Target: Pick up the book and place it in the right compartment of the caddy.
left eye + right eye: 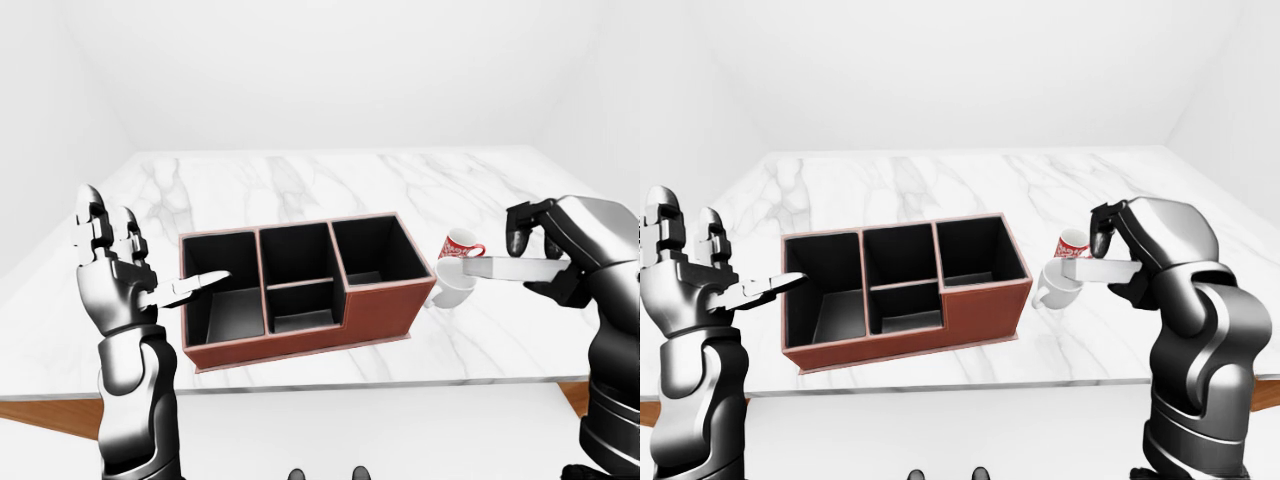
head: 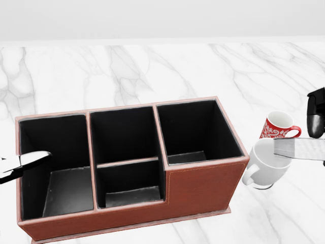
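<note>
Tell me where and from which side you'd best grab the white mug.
Probably by the white mug's handle, which sticks out at the head view's lower left toward the caddy. Come from that side, since the red mug stands close above it and the held book overlaps its right.

caddy (image 2: 203,178) right compartment: open (unblocked) | obstacles: white mug (image 2: 268,163), red mug (image 2: 278,127) beside it

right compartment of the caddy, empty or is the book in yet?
Empty. The right compartment shows only bare dark walls and floor; the book is held edge-on in the right robot hand, above the mugs.
</note>
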Controlling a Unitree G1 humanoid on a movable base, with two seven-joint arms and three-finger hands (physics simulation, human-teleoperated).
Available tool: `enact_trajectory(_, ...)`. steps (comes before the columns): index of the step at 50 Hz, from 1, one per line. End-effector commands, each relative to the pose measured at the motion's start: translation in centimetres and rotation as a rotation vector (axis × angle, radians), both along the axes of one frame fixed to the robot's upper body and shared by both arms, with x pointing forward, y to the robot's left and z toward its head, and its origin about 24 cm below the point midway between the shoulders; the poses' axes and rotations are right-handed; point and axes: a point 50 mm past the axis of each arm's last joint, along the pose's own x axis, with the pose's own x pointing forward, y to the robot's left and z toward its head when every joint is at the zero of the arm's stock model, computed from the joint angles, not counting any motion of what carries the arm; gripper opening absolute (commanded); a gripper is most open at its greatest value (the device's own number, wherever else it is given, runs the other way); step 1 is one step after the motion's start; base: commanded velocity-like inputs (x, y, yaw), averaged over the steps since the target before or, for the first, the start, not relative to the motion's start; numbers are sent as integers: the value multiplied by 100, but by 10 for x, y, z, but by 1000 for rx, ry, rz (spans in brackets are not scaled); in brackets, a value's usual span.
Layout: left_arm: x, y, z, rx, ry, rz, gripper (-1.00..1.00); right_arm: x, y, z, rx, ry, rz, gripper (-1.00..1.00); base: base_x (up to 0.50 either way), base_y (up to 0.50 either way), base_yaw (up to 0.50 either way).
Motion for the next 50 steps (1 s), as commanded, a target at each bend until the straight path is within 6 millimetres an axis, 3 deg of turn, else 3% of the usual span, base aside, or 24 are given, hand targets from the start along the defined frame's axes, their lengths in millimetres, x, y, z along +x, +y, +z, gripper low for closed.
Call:
enact_trajectory(1,0,0,0,1,1,-2,100,16,29,44,-78,-144,100,-100,0,0,0)
enact_trajectory(9,-1,-1,1,1,-4,-4,100,53,39,44,-21,-64,161,-100,0,0,0)
enact_trajectory(22,0,-1,2,0,-10,-3,100,89,65,50,-20,-2,202,-100,0,0,0)
enact_trajectory(28,0,-1,2,-1,-8,-3,100,96,72,68,-30,-28,204,-100,0,0,0)
enact_trajectory(34,1,-1,1,-2,-4,-2,100,101,79,72,-31,-27,215,-100,0,0,0)
enact_trajectory(50,1,-1,0,-1,0,-3,100,92,87,105,-85,-138,203,-100,0,0,0)
